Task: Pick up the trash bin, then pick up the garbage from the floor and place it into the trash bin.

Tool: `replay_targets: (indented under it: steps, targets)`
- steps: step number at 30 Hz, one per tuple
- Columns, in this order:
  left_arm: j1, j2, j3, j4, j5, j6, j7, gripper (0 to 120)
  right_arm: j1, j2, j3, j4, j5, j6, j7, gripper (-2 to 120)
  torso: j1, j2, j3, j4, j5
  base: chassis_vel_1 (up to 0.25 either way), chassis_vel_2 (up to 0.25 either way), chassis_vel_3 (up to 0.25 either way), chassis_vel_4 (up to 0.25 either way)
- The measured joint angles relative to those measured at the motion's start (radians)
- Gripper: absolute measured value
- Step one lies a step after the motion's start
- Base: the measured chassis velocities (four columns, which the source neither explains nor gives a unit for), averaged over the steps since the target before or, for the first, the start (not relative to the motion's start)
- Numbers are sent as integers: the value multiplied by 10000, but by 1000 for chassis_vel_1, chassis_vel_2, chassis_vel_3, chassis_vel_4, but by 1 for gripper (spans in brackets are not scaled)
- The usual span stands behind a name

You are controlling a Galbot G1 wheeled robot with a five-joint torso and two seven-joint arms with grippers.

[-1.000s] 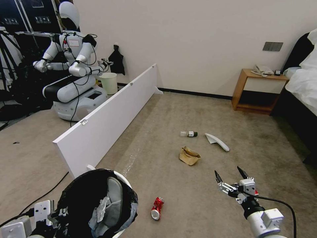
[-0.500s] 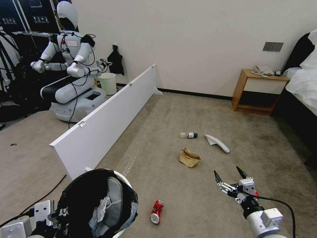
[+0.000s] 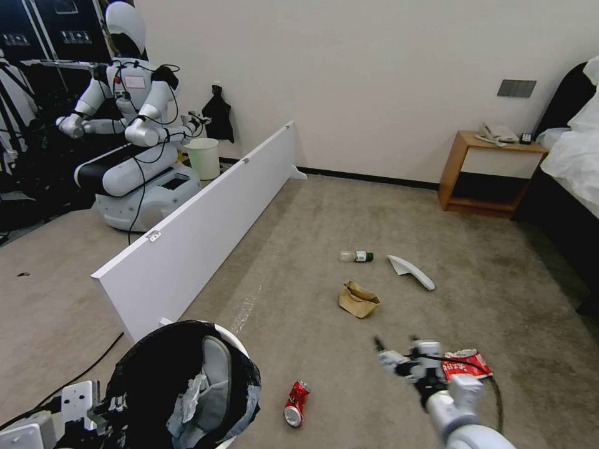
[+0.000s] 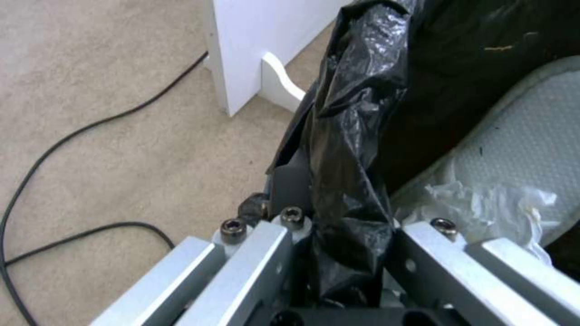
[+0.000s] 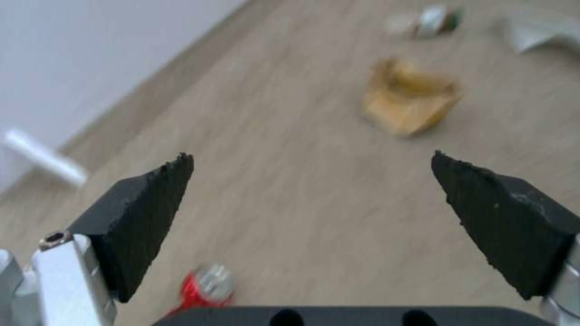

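The trash bin (image 3: 240, 358), white with a black liner, is at the lower left of the head view. My left gripper (image 3: 103, 405) is shut on its lined rim (image 4: 350, 199). A white slipper (image 4: 525, 145) and crumpled tissue (image 4: 483, 208) lie inside. On the carpeted floor (image 3: 299, 262) lie a crushed red can (image 3: 296, 396), a brown paper bag (image 3: 357, 299), a green-capped bottle (image 3: 357, 255), a white slipper (image 3: 410, 269) and a red wrapper (image 3: 465, 365). My right gripper (image 3: 396, 352) hangs open above the floor, between can and wrapper. Its wrist view shows the can (image 5: 205, 285) below the open gripper (image 5: 309, 163) and the bag (image 5: 411, 102) beyond.
A long white board (image 3: 199, 218) stands on edge at the left, with another robot (image 3: 131, 143) and a pale bin (image 3: 204, 156) behind it. A wooden nightstand (image 3: 490, 171) and a bed (image 3: 574, 168) are at the right. A black cable (image 3: 68, 374) runs by the bin.
My right gripper has swung left and turned toward the can, uncovering the red wrapper on the floor. The bin and left gripper have held still.
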Motion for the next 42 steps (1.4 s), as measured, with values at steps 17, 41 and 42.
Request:
replay_targets:
  steps: [17, 41, 42]
  targets:
    - [75, -507, 97, -10, 445, 0, -18, 3, 1386, 871, -2485, -2280, -1133, -1039, 928, 100, 0, 0, 0, -1, -1, 0, 0, 0, 0]
    - [111, -566, 35, -17, 507, 0, -15, 3, 3231, 2527, -3634, -5479, -1130, -861, 1286, 100, 0, 0, 0, 0, -1, 0, 0, 0, 0]
    - [111, -568, 34, -17, 506, 0, -15, 3, 3276, 2578, -3647, -5556, -1134, -846, 1288, 100, 1, 0, 0, 0, -1, 0, 0, 0, 0]
